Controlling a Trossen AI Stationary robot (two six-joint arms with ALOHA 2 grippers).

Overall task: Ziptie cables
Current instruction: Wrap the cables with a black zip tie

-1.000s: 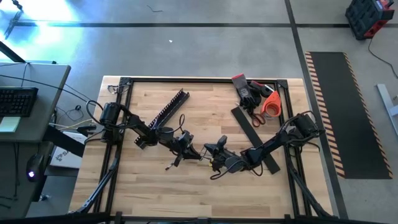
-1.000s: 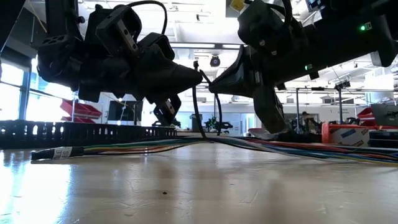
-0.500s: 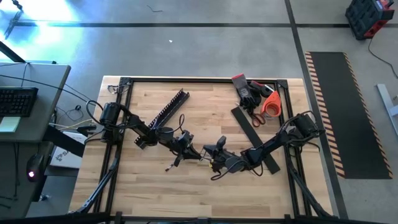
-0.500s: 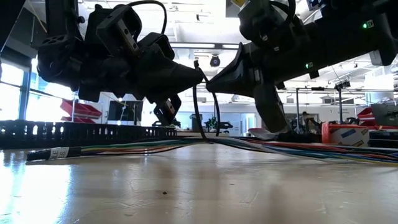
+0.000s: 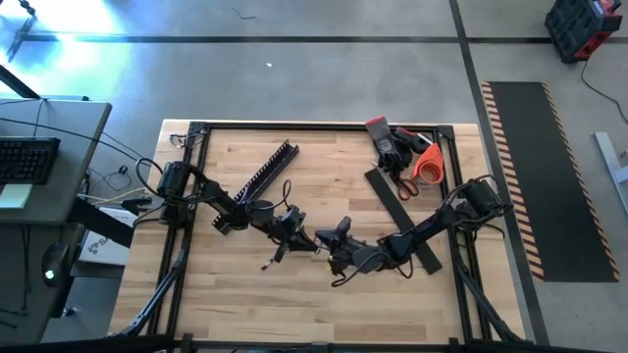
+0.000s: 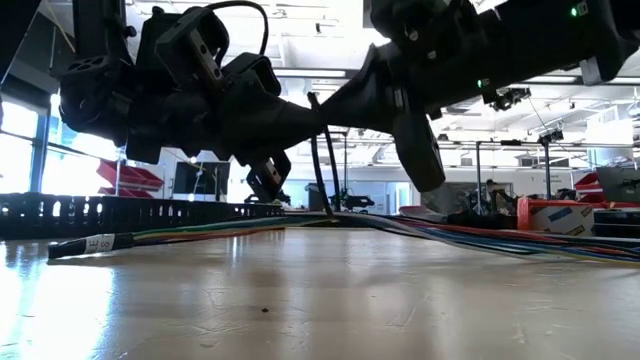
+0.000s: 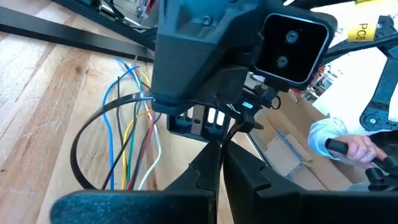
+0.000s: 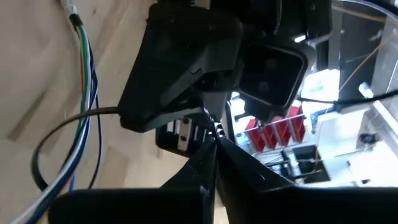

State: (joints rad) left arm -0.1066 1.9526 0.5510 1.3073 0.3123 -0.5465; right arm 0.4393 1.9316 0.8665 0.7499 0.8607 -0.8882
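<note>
My two arms are matte black, built of blocky jointed segments with thin black cables looping along them. My left gripper point(image 5: 298, 233) and right gripper point(image 5: 327, 240) taper to dark wedge-shaped fingers. A boxy camera housing with two round lenses sits on each wrist. Small green lights glow on my right arm, upper right of the low view.

Cables point(image 6: 300, 228) flat beneath two meeting arms

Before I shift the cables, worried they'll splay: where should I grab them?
Probably mid-length, beside the zip tie loop, coming from above: the cables lie flat and bunched there, while one end fans out into loose strands.
</note>
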